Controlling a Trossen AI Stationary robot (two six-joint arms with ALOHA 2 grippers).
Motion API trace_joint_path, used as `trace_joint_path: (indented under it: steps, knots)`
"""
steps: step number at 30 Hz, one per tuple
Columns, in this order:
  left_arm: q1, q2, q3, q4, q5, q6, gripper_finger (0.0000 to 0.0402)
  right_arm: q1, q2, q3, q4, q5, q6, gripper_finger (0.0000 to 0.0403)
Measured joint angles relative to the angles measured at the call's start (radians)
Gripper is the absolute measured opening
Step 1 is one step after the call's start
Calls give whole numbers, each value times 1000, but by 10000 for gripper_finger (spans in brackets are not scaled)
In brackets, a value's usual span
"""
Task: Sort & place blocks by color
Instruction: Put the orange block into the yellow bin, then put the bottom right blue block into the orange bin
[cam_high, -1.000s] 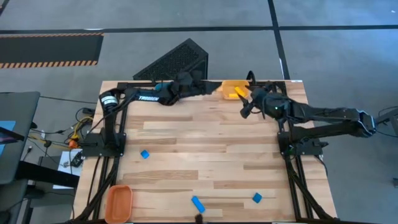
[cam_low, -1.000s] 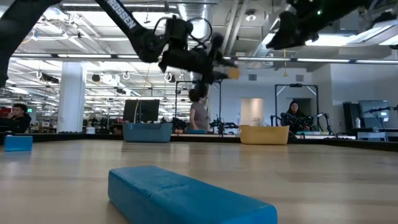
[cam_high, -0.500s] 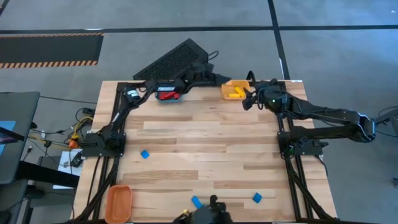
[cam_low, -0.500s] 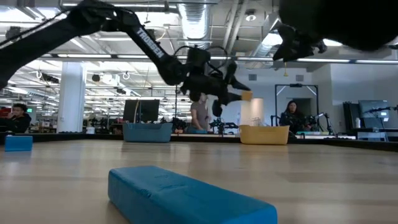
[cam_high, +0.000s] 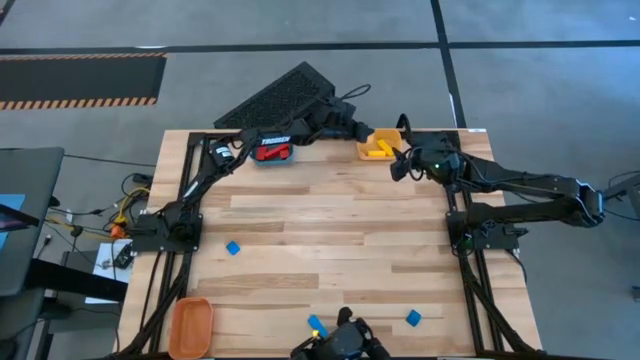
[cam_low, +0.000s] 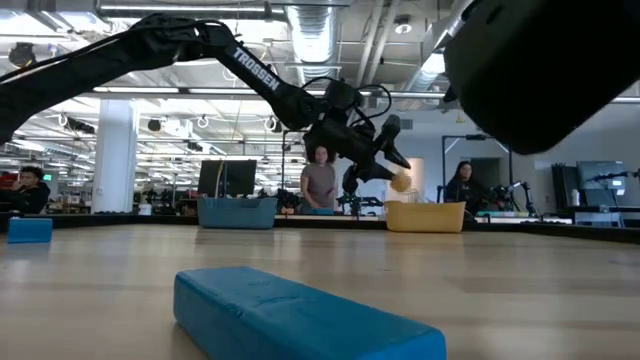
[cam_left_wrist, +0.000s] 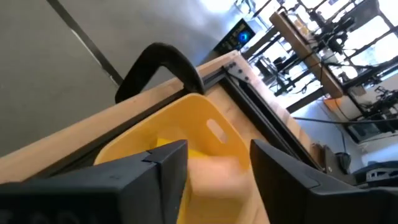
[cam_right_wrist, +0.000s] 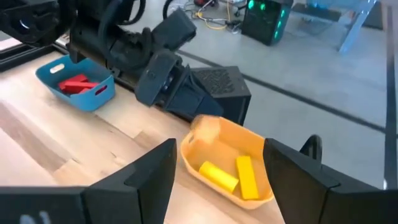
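Left gripper (cam_high: 357, 131) over far edge of counter (cam_high: 320, 230), above yellow plastic bin (cam_high: 377, 146); fingers apart, pale yellow block (cam_right_wrist: 206, 129) dropping free into bin beside two yellow bars (cam_right_wrist: 233, 175) already there. Judgement: let it land, then lift straight up.

Right gripper (cam_high: 398, 168) open, empty, hovering just right of bin (tight spot; black clamp at corner). Blue bin with red blocks (cam_high: 273, 152) left of it. Open room in mid-counter; blue blocks (cam_high: 232, 247) remain near.

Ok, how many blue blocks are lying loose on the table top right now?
3. The left blue block lies left of centre, the blue bar at the bottom edge, and the right blue block bottom right. The dark object beside the bar may hide more.
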Motion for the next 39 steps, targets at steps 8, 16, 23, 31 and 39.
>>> trace_joint_path:
  steps: [8,16,23,31,39]
  knots:
    - [5,-1,0,-1,22,46,227,2,0,1,-50,-2,124,260]
    - [26,-48,86,-151,70,147,223,53,-20,1,-346,-244,365,260]
    - [4,-149,119,-296,-23,322,194,284,-45,-26,-552,-316,505,260]
    - [-51,-254,118,-483,-112,348,176,712,-58,-145,-520,-347,807,260]
    - [-235,-286,117,-654,-302,387,171,1085,34,-173,-377,-339,916,260]
